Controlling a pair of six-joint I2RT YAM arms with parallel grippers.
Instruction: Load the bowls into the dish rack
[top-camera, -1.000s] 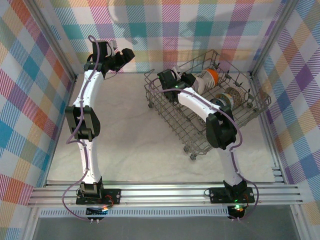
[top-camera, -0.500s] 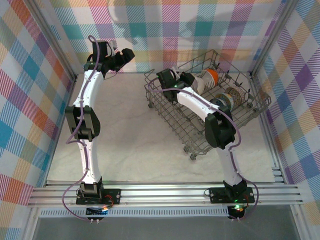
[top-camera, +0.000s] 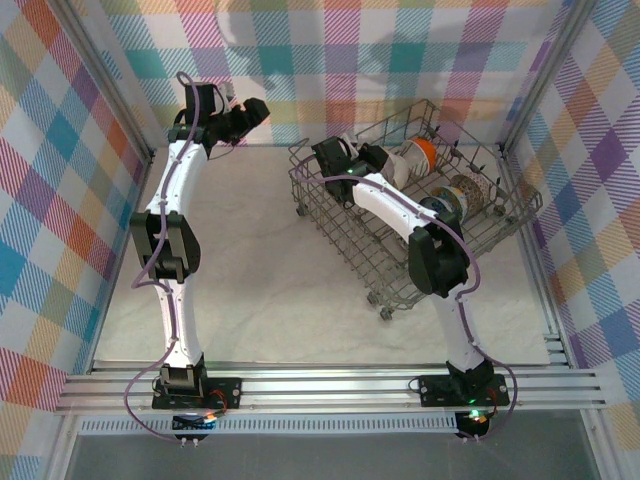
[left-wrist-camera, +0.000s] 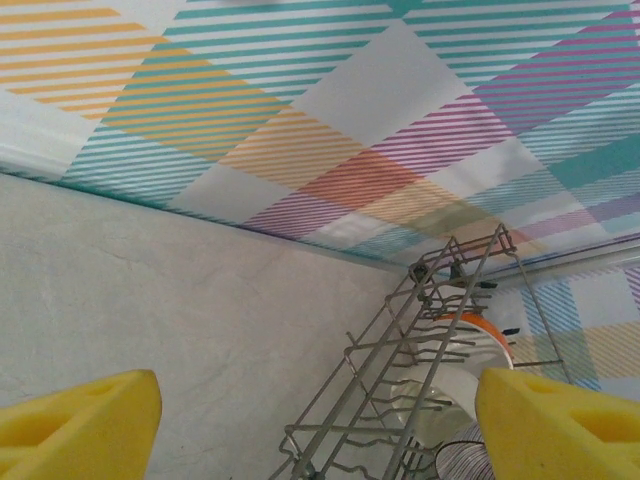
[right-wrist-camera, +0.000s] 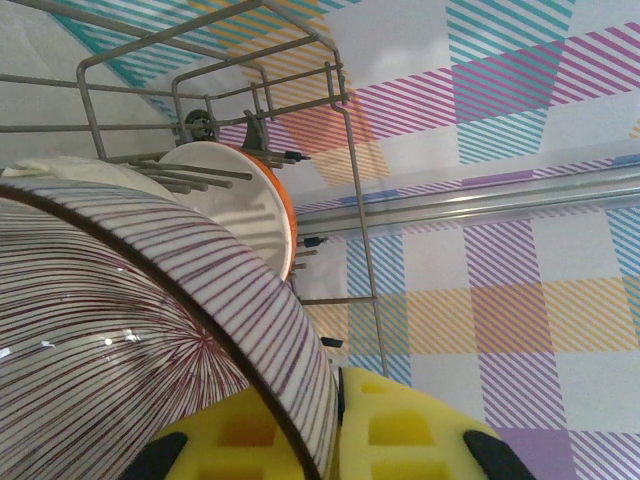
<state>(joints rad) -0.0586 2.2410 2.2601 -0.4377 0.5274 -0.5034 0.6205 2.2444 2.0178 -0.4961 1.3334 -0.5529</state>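
Observation:
The grey wire dish rack (top-camera: 330, 215) stands at the right back of the table. Inside its far end sit an orange bowl (top-camera: 424, 152) with a white bowl (top-camera: 404, 162) against it, and two patterned bowls (top-camera: 462, 193) lie further right. My right gripper (top-camera: 376, 157) reaches into the rack's back-left part. It is shut on the rim of a brown-striped bowl (right-wrist-camera: 150, 330), clamped between the yellow pads (right-wrist-camera: 420, 430), close to the orange bowl (right-wrist-camera: 286, 215). My left gripper (top-camera: 256, 108) hangs open near the back wall, left of the rack (left-wrist-camera: 400, 370), with nothing between its pads (left-wrist-camera: 80, 425).
The checked back wall lies close behind both grippers. The rack's upright tines (right-wrist-camera: 355, 200) and wire walls surround the held bowl. Bare table (top-camera: 250, 260) stretches left of and in front of the rack.
The right wrist has edged slightly toward the rack's back-left corner with the striped bowl. The left arm has stayed still.

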